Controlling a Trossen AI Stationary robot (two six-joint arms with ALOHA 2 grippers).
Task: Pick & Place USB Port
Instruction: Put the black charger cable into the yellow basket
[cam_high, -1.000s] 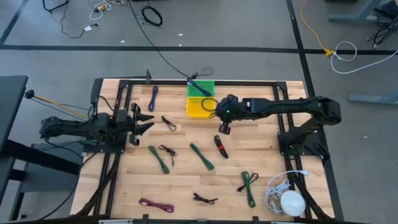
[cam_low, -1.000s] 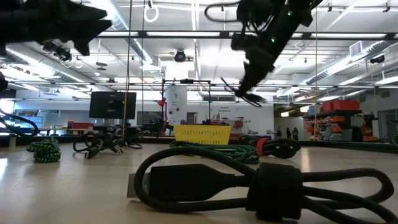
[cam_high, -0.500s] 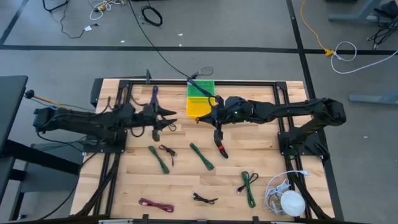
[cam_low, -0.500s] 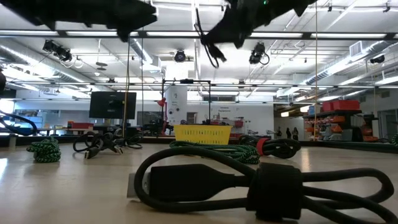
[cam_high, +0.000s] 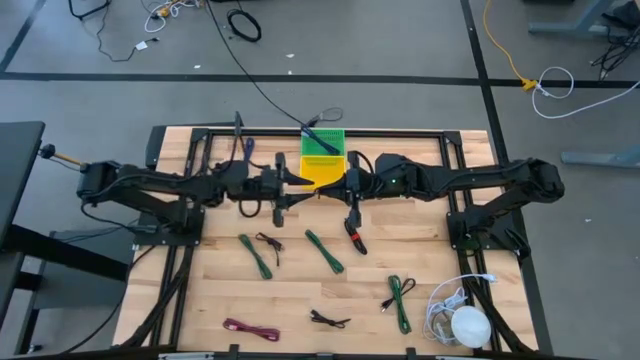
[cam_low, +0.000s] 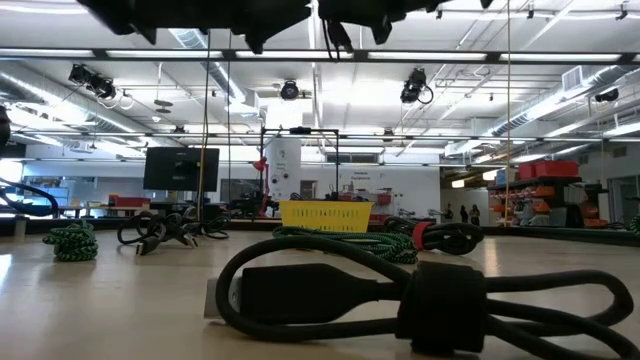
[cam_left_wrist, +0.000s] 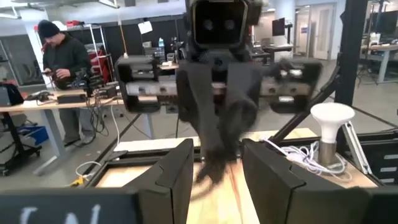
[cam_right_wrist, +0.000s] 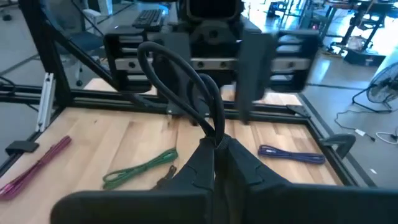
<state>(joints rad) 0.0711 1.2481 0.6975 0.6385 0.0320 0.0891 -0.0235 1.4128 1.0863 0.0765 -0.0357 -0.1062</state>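
Observation:
My right gripper (cam_high: 347, 188) is above the table's middle, just in front of the yellow basket (cam_high: 320, 172), and is shut on a black cable (cam_right_wrist: 186, 78). The cable's loop stands out ahead of its fingertips (cam_right_wrist: 214, 148). My left gripper (cam_high: 292, 190) faces it from the table's left, level and open. In the left wrist view its fingers (cam_left_wrist: 183, 171) stand on either side of the cable's dangling part (cam_left_wrist: 214, 152); I cannot tell whether they touch it. In the low view both grippers sit at the top edge, with the cable (cam_low: 335, 35) hanging there. My right gripper pinches the black cable between its two shut fingers where the loop's strands come together (cam_right_wrist: 213, 138). The fingers lie level and point toward the table's left. The cable is lifted clear of the table, with its loop ahead of the fingertips and a part hanging below (cam_left_wrist: 211, 168).
A green basket (cam_high: 322, 142) stands behind the yellow one. Bundled cables lie about the table: black with a red tie (cam_high: 353, 233), green (cam_high: 323, 250), green (cam_high: 257, 256), blue (cam_high: 246, 155), pink (cam_high: 250, 330). A white bulb with cord (cam_high: 465, 322) sits at the near right corner.
My left arm has reached from the table's left edge toward the middle and now faces the right gripper. My right gripper has risen and moved toward the left, carrying the black cable up with it.

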